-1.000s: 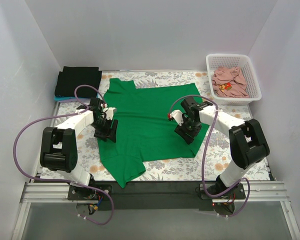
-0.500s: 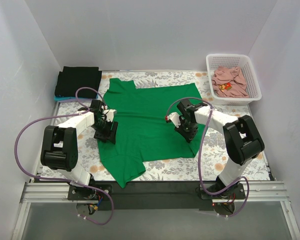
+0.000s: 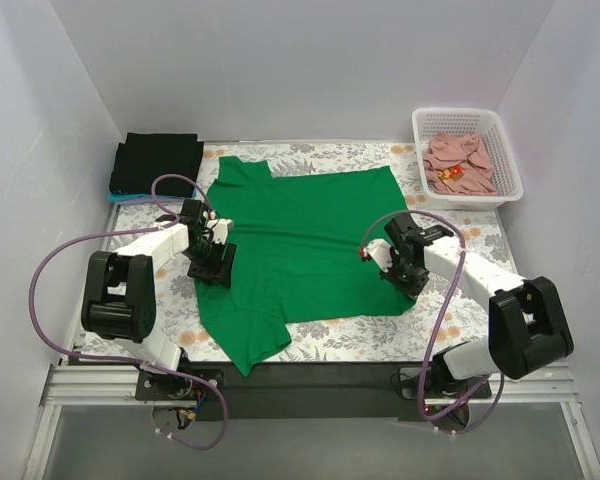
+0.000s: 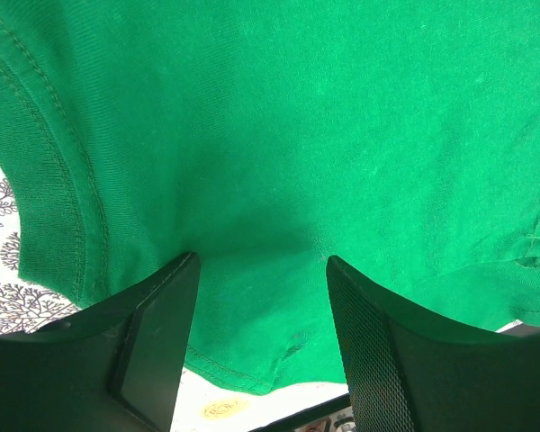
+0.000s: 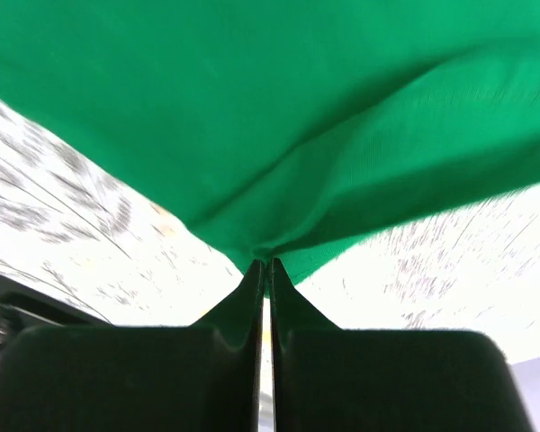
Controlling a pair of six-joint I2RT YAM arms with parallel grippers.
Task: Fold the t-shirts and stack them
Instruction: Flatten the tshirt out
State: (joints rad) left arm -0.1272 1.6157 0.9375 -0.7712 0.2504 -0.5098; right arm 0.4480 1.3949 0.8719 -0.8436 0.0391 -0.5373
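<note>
A bright green t-shirt (image 3: 300, 235) lies spread flat on the floral table cover. My left gripper (image 3: 212, 265) stands open over its left side; in the left wrist view the gripper (image 4: 261, 274) has the green t-shirt (image 4: 279, 135) and its hem between the fingers. My right gripper (image 3: 408, 283) is at the shirt's near right edge, shut on a pinch of the green t-shirt (image 5: 288, 117), which bunches at the closed fingertips of the gripper (image 5: 263, 263). A folded black t-shirt (image 3: 158, 160) lies at the back left on a light blue one (image 3: 120, 198). A dusty pink t-shirt (image 3: 458, 160) is in the basket.
The white lattice basket (image 3: 510, 165) stands at the back right. White walls close in the table on three sides. The floral table cover (image 3: 460, 320) shows around the green shirt; the arms' bases sit on a black rail at the near edge.
My right gripper has shut on the green shirt's right edge and moved right and toward the near edge, drawing the fabric out. The left arm has stayed put.
</note>
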